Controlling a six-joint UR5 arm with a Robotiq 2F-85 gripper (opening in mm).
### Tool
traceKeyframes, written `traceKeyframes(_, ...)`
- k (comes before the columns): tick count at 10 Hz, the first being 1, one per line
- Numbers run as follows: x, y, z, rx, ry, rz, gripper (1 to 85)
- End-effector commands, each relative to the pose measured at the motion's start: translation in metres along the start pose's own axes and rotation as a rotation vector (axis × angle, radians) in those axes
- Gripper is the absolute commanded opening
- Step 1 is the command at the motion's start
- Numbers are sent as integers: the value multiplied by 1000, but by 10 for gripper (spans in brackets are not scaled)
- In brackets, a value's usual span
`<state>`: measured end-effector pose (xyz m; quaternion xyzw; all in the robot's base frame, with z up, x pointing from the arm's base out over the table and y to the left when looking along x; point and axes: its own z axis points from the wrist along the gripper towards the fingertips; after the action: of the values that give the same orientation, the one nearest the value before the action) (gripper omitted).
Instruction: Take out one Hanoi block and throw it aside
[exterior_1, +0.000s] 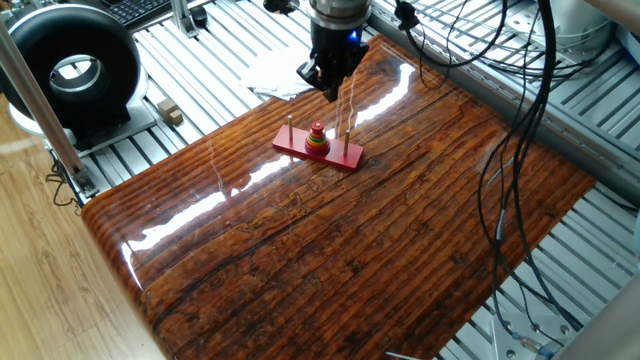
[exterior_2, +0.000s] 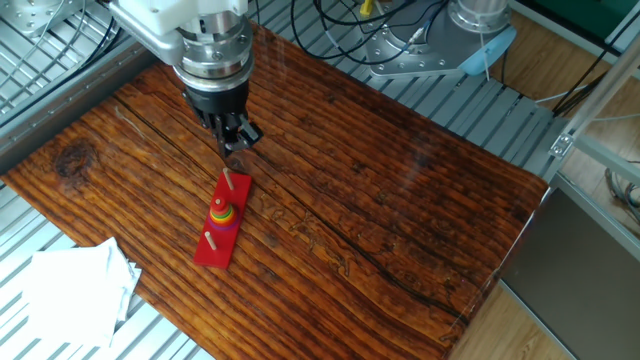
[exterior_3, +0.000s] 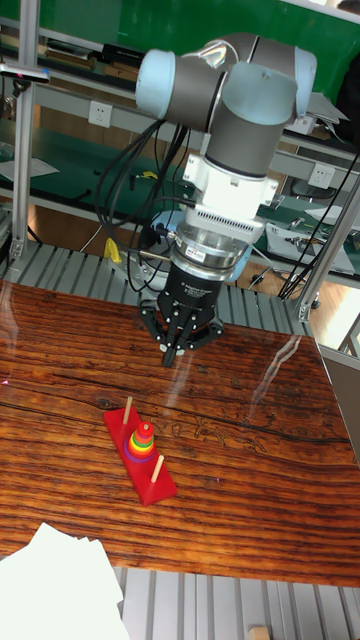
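The Hanoi block (exterior_1: 317, 128) (exterior_2: 221, 206) (exterior_3: 144, 430) is a tiny red ring topping a small stack of coloured discs on the middle peg. The stack stands on a flat red base (exterior_1: 343, 156) (exterior_2: 212, 249) (exterior_3: 157, 483) with thin pegs at each end, on the wooden table. My gripper (exterior_1: 326, 90) (exterior_2: 236, 141) (exterior_3: 171, 354) hangs above the table just beyond one end of the base, apart from the tower. Its fingers are drawn together to a point with nothing between them.
White paper (exterior_1: 279, 72) (exterior_2: 72, 287) (exterior_3: 55, 590) lies off the table's edge near the base. A black round device (exterior_1: 72, 66) and a small wooden block (exterior_1: 168, 111) sit on the slatted frame. Cables (exterior_1: 520, 130) hang over the table's right side.
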<state>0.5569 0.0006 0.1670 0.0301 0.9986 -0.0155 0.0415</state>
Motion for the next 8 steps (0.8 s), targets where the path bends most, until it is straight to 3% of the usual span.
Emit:
traceKeyframes(1, 3, 8, 14, -25, -26, 5, 10)
traceKeyframes(3, 4, 6, 15, -11, -22, -2, 10)
traceKeyframes(4, 11, -2, 15, 21, 4, 7, 10)
traceKeyframes(6, 32, -6, 13, 35, 86, 19, 10)
traceKeyframes(7, 37, -13, 13, 57, 106, -54, 10)
traceKeyframes(8, 34, -25, 12, 102, 102, -134, 10)
